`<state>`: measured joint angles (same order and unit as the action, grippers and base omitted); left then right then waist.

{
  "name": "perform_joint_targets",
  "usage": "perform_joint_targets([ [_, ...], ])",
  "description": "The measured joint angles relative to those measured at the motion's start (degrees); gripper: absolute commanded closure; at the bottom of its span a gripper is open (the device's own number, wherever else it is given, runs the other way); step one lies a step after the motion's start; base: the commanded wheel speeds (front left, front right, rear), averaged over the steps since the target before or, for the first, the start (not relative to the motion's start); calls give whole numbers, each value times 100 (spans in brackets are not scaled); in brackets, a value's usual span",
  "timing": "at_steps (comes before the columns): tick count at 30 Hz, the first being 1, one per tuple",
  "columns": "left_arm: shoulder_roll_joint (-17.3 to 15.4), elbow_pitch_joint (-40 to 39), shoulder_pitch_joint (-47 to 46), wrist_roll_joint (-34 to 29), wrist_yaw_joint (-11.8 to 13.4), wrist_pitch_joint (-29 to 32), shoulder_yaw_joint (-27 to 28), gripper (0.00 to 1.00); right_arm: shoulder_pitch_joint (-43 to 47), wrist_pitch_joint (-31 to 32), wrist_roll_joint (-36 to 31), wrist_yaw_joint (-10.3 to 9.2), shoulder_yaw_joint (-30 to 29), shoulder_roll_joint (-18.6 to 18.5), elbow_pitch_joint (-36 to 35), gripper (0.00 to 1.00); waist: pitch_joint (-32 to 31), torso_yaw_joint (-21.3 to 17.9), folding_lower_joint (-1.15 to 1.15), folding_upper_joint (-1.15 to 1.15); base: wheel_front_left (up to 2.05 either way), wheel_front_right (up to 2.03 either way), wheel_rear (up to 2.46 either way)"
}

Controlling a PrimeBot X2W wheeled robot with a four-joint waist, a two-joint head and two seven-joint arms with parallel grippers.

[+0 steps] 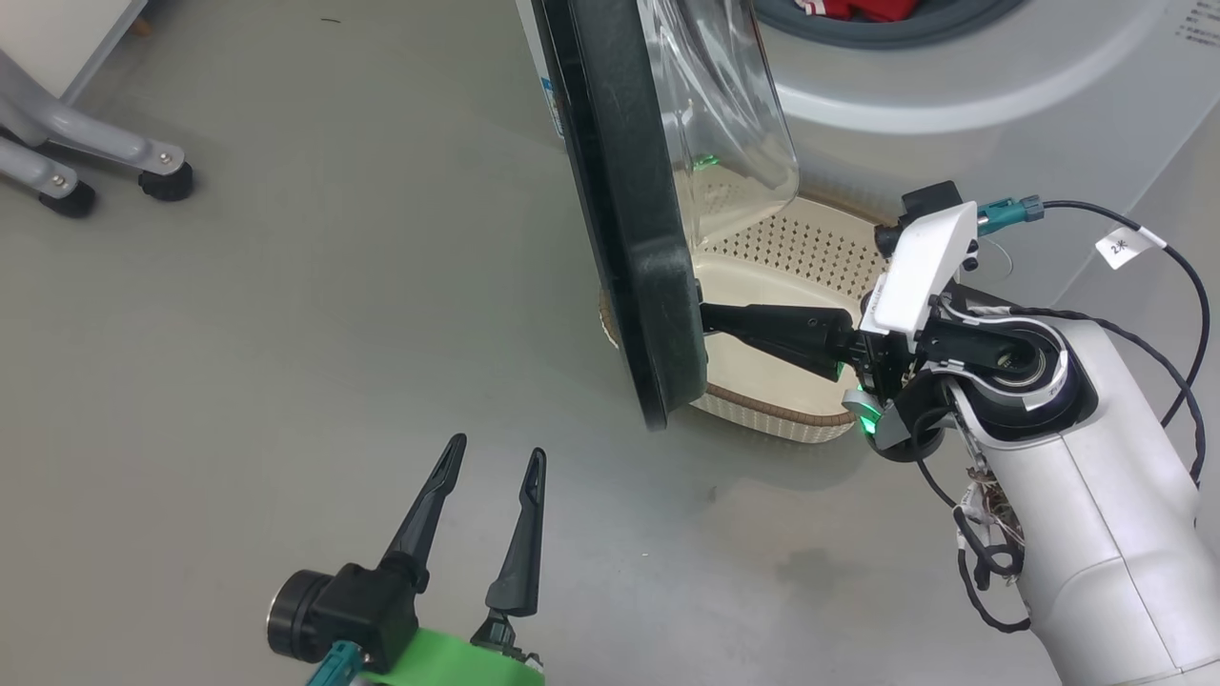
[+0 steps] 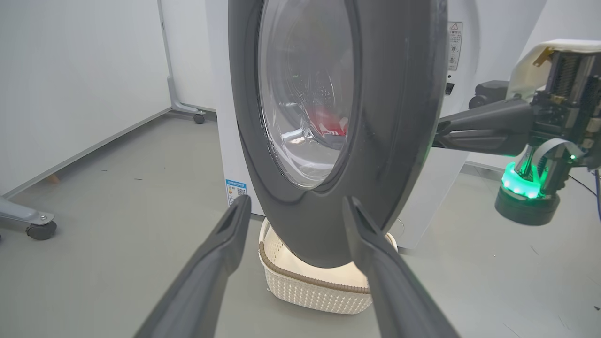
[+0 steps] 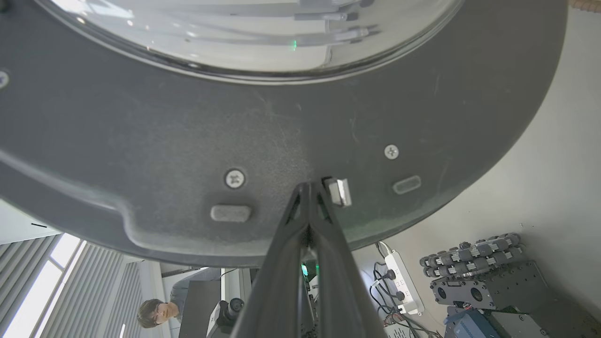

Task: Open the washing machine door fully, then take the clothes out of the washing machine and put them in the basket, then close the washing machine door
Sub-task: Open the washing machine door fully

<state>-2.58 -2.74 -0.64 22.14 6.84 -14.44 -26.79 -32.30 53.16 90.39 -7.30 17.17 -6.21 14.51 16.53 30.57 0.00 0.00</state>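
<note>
Touching the inner rim of the door (image 1: pixel 629 238), right gripper (image 1: pixel 710 319) fingers pressed together, nothing held. Left gripper (image 1: pixel 498 448) spread wide, empty, over near floor (image 1: pixel 286 333). Door stands half open above basket (image 1: pixel 762 412), just before washer (image 1: pixel 953 114); red clothes (image 1: pixel 863 8) far inside.

Left hand (image 1: pixel 498 446) hovers low, spread wide; right hand (image 1: pixel 713 322), pressed closed, reaches leftward, seemingly level.

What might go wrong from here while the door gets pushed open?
The shut right gripper only presses its tips against the door's inner rim, so it may slip off. The door's lower edge hangs low over the basket and might knock it. The open left gripper sits on the door's outer side, possibly in its swing path.
</note>
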Motion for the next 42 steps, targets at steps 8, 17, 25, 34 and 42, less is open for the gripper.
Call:
perform_joint_targets([
  [8, 0, 0, 15, 0, 0, 0, 34, 0, 21, -11, 25, 0, 41, 35, -45, 100, -36, 8, 0, 0, 0, 0, 0],
  [17, 0, 86, 18, -36, 0, 0, 199, 0, 30, -230, -97, 4, -55, -13, -151, 100, -202, -59, 0, 0, 0, 0, 0],
  [25, -1, 229, 7, -189, 0, 0, 475, 0, 34, -677, -829, 509, -94, -538, -213, 100, -416, -288, 0, 0, 0, 0, 0],
  [34, 0, 413, 1, -357, 0, -1, 803, 0, 377, -1553, -2163, 1491, -10, -1259, -314, 100, -691, -685, 0, 0, 0, 0, 0],
  [42, 0, 547, 4, -425, 0, -1, 1087, 0, 1016, -2535, -3088, 1481, 11, -1659, -488, 100, -927, -1116, 0, 0, 0, 0, 0],
])
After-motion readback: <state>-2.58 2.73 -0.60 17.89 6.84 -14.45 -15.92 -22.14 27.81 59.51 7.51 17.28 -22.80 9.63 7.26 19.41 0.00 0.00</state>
